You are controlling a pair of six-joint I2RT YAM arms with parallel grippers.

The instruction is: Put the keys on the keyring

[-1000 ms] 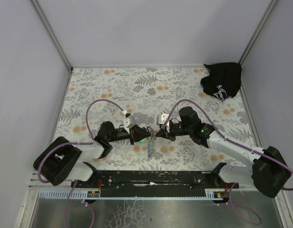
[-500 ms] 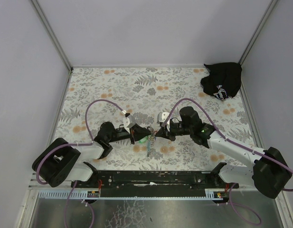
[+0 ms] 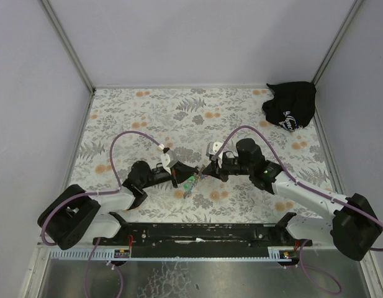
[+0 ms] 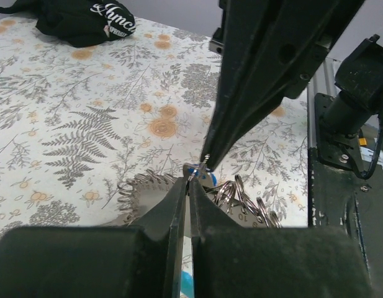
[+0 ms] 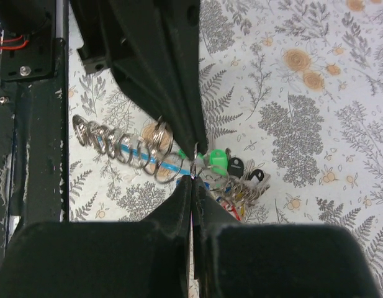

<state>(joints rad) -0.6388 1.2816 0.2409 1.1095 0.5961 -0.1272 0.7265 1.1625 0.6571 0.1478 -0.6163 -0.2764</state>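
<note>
- Two arms are reaching inward over the floral table (image 3: 148, 118), their tips meeting nose to nose just ahead of the black base rail (image 3: 203, 231).
- On the left gripper (image 3: 182, 176) the fingers are pressing flat together, no gap showing in its wrist view; the tip is touching the top of the keyring (image 3: 191, 182).
- On the right gripper (image 3: 205, 173) the fingers are likewise pressing together to a point, and that point is touching the same spot from the opposite side.
- Cannot tell whether either tip is pinching metal or only resting against it; the contact is too small to resolve.
- Position: the keyring is sitting between and just under the two tips, well above the table, hanging clear.
- Right wrist view is showing the bundle spread out: a row of linked metal rings (image 5: 117, 144) trailing toward the rail, a light-blue strap (image 5: 163, 162) running through them, a green piece (image 5: 217, 159) just beside the fingertips.
- Beyond the green piece the keys (image 5: 242, 169) are clustering, touching it; two dark heads are showing, other colours too small to tell.
- In the far right corner a black bag (image 3: 290, 105) with white print is lying, well apart from both grippers.
- Arching above each forearm: purple cables (image 3: 126, 141).
</note>
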